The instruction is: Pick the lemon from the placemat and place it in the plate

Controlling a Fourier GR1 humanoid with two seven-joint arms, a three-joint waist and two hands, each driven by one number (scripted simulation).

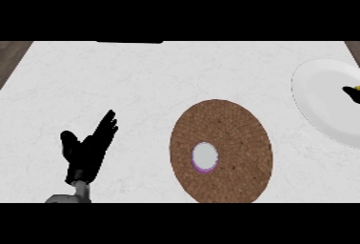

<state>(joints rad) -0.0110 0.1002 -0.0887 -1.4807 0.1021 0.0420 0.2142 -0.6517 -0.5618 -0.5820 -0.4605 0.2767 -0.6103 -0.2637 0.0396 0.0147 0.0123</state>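
The round brown placemat [221, 150] lies at the middle of the counter, with no lemon on it. The white plate [322, 102] sits at the right edge, partly cut off by the view. Over the plate's right part a small black piece of my right hand [351, 93] shows at the view's edge. A sliver of yellow, the lemon [357, 87], touches it; most of the lemon and the hand lie outside the view. My left hand [85, 151] rests open at the lower left with fingers up, far from both.
A small white round thing with a purple rim [205, 157] stands on the placemat's lower left part. The white marble counter [141, 81] stretches to the back; dark wood shows at the far left and far right corners.
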